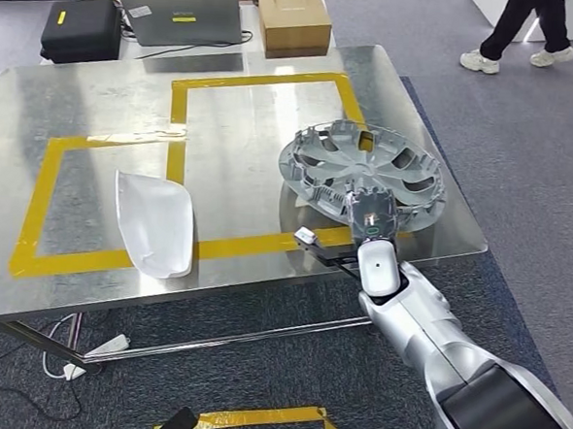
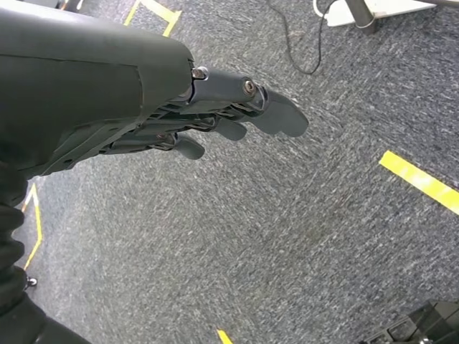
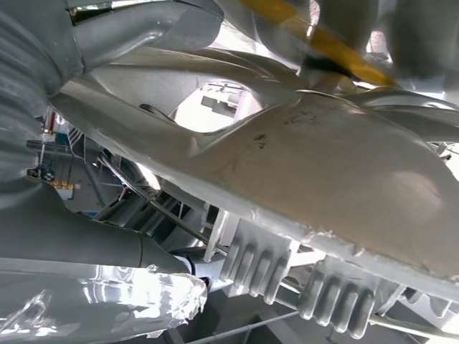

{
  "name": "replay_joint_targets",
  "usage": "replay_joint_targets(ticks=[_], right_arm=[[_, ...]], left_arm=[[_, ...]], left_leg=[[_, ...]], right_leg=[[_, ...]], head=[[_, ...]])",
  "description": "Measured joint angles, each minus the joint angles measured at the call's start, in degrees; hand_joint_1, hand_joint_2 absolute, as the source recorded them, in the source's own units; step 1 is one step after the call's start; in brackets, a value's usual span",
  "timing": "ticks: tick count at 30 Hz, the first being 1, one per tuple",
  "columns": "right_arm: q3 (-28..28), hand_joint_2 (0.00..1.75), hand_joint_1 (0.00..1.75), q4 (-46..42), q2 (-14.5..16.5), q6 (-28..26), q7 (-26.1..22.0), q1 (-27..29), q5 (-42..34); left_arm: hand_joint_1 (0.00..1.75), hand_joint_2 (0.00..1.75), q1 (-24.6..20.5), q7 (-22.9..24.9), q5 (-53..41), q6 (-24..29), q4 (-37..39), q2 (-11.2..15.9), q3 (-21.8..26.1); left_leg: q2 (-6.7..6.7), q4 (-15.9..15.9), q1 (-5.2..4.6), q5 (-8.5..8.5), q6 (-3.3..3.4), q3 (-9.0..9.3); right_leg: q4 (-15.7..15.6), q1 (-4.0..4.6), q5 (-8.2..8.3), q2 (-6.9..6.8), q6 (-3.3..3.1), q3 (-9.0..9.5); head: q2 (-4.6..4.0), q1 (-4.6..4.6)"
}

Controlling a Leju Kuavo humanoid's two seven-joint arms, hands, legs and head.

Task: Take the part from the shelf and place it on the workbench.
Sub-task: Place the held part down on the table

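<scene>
Head view: we find the wheel cover [image 1: 363,171] held just above the workbench [image 1: 91,115] at right of centre, the right hand [image 1: 371,212] clamped on its near rim.

Left wrist view: the left hand [image 2: 238,118] hangs over carpet, fingers loosely apart, holding nothing.

Right wrist view: the cover's rim sits between the fingers [image 3: 135,29].

We judge placement still under way; lowering, release and withdrawal remain.

A silver-grey wheel cover [image 1: 362,169] is being shown just above a brushed steel table [image 1: 92,96] that is being marked with yellow tape [image 1: 177,120] rectangles. A white curved panel [image 1: 155,223] is being seen beside a grey laptop [image 1: 180,10], a brown cardboard box [image 1: 293,23] and a black case [image 1: 80,29]; the carpet [image 2: 270,236] is being rendered speckled blue-grey.
</scene>
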Motion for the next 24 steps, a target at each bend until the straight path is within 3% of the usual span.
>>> replay_joint_targets(ticks=[7, 18, 24], right_arm=[[-1.9, 1.75, 1.75, -0.7, 0.7, -0.8, -2.8, 0.0, 0.0], [-1.6, 1.75, 1.75, -1.4, 8.4, 3.1, -4.9, -1.3, 0.0], [-0.9, 1.75, 1.75, -1.4, 10.9, 4.2, -4.4, -1.4, 0.0]], left_arm=[[0.0, 1.75, -0.1, 1.2, -1.3, -0.3, 0.0, 0.1, 0.0], [0.0, 1.75, -1.7, 2.9, -4.3, -1.4, 0.0, -0.1, 0.0], [0.0, 1.75, -1.8, 3.0, -4.1, -1.4, 0.0, -0.1, 0.0]], left_leg=[[0.0, 0.0, -0.01, 0.0, 0.0, -0.01], [0.01, 0.0, 0.05, 0.0, 0.0, -0.01], [0.0, 0.0, 0.04, 0.0, 0.0, -0.02]], right_leg=[[0.0, 0.0, 0.0, 0.01, 0.0, 0.04], [0.0, 0.06, -0.02, 0.02, -0.03, 0.01], [0.0, 0.03, -0.03, 0.01, -0.03, 0.01]], head=[[0.0, 0.01], [0.0, 0.0], [0.0, 0.02]])
